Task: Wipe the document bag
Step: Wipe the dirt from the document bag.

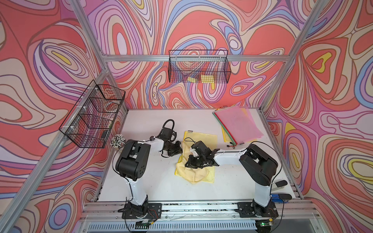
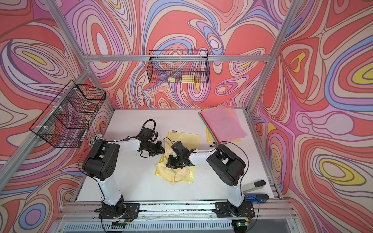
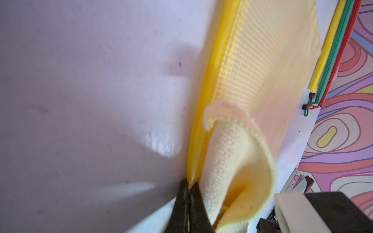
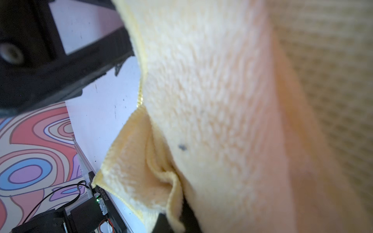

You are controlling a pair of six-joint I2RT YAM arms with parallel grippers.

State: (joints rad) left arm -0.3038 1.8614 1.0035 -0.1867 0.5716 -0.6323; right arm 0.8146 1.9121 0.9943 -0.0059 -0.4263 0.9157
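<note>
Clamping the nine-o'clock edge of the yellow document bag (image 1: 205,139), the left gripper (image 3: 189,184) must anchor it while the right gripper (image 1: 189,162), clenched on the yellow cloth (image 1: 194,174), sweeps flat.

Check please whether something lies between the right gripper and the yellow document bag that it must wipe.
Only the yellow cloth does: the right gripper is shut on it, and it lies over the yellow document bag. Nothing else visible stands between. The left gripper pinches the bag's edge directly.
</note>
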